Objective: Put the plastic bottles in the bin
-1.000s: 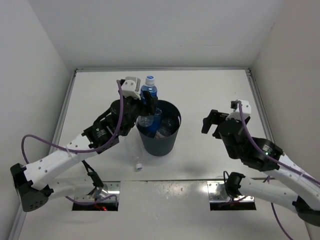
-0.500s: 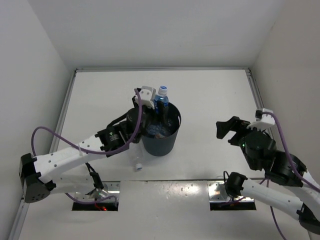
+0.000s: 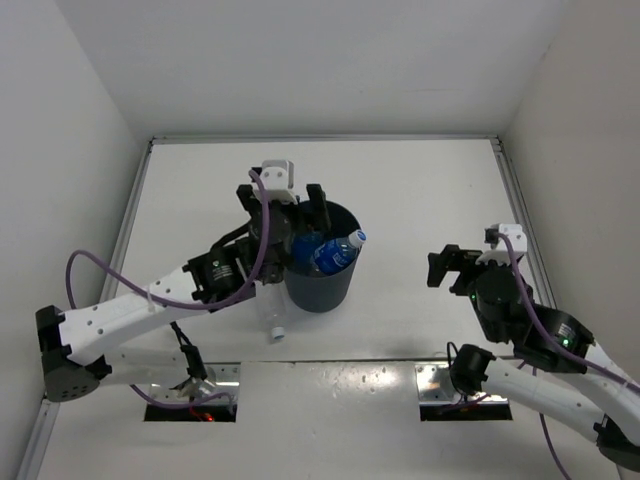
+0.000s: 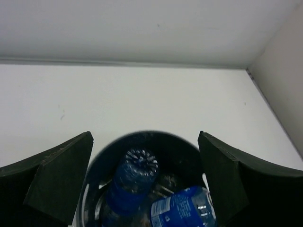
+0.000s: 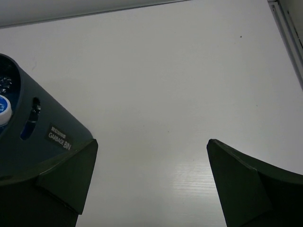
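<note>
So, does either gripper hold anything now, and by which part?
Nothing is held. The left gripper is open above the bin, a blue-labelled bottle lying inside; the right gripper is open too.

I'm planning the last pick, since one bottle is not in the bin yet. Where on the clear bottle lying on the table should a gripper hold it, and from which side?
Grip the clear bottle around mid-body, probably from straight above, fingers spanning its width. It lies on its side, cap at the near end, close beside the bin, so a sideways approach looks blocked.
</note>
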